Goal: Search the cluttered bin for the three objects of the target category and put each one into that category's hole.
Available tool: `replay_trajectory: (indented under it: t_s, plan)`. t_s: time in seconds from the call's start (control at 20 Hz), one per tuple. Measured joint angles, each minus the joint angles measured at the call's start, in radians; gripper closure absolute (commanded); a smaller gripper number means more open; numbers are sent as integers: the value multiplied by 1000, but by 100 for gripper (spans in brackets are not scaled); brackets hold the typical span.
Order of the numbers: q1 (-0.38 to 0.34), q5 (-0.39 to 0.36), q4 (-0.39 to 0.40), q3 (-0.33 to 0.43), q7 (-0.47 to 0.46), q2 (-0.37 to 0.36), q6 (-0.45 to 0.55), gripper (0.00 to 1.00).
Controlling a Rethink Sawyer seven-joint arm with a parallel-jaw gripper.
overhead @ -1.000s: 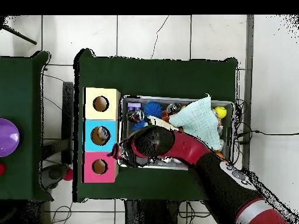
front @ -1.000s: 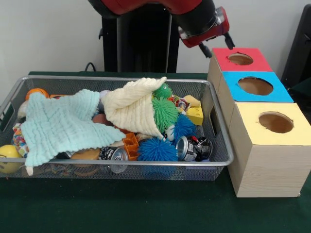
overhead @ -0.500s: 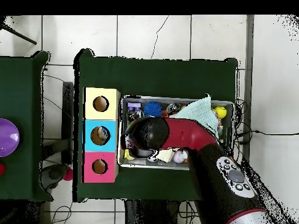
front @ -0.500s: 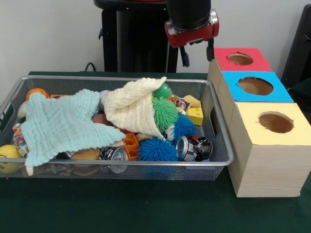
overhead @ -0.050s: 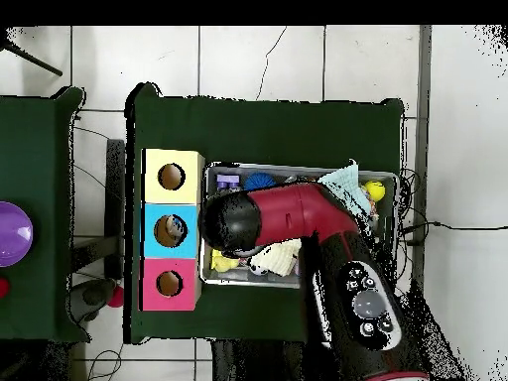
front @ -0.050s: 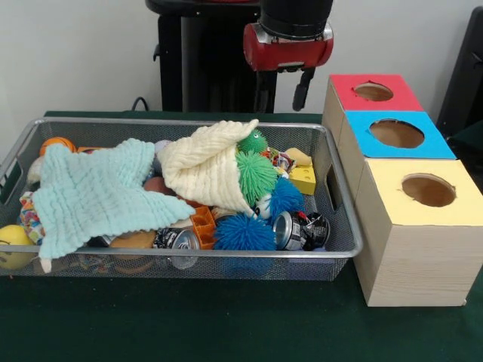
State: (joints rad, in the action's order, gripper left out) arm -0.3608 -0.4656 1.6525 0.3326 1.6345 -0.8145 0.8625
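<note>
A wire bin (front @ -0.050s: pixel 189 255) holds a jumble of things. A mint cloth (front @ -0.050s: pixel 98 192) and a cream cloth (front @ -0.050s: pixel 205 164) cover much of it. Beside the cream cloth lie green spiky balls (front @ -0.050s: pixel 255 175) and blue spiky balls (front @ -0.050s: pixel 243 232). Drink cans (front @ -0.050s: pixel 290 228) lie at the front, a yellow block (front @ -0.050s: pixel 304 179) further back. My gripper (front @ -0.050s: pixel 281 94) hangs open and empty above the bin's far right corner, well above the contents. In the overhead view the red wrist (overhead @ -0.050s: pixel 230 220) hides the gripper over the bin's (overhead @ -0.050s: pixel 298 167) end nearest the boxes.
Three wooden boxes with round holes stand right of the bin: red top (front @ -0.050s: pixel 373 92), blue top (front @ -0.050s: pixel 396 134), yellow top (front @ -0.050s: pixel 426 190). A yellow ball (front @ -0.050s: pixel 11 245) and an orange ball (front @ -0.050s: pixel 56 143) sit at the bin's left end. An orange block (front @ -0.050s: pixel 202 225) lies mid-front.
The gripper swung from beside the red box leftward over the bin's far right corner and turned to point straight down. The bin's contents have not moved.
</note>
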Motion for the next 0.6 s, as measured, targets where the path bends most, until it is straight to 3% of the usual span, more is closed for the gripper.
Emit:
replay_trajectory:
  t_s: [0.3,0.6]
  plan:
    - [65,-131,-79,-63,0,-27,0,0]
    - [57,-207,-142,-93,0,-38,0,0]
